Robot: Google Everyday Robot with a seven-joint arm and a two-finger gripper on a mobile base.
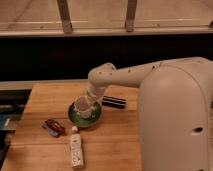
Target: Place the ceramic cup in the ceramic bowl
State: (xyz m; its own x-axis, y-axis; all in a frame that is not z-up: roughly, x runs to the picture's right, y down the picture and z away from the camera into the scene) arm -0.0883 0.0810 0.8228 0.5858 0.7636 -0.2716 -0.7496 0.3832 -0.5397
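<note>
The cup [81, 106] sits over the inside of the green bowl [75, 118], toward the counter's [115, 142] left side near its middle, with the pincer [88, 103] at the cup's rim; whether its jaws are apart or clamped cannot be determined. Risk: the cup looks tilted, so a release could tip it against the bowl wall. A withdrawing arm could drag the bowl toward the bottle [76, 148] near the front edge.

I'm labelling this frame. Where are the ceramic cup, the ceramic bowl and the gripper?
ceramic cup [81, 106]: camera view, on its pale open mouth.
ceramic bowl [75, 118]: camera view, on its green left wall.
gripper [90, 103]: camera view, at the cup's right side.
</note>
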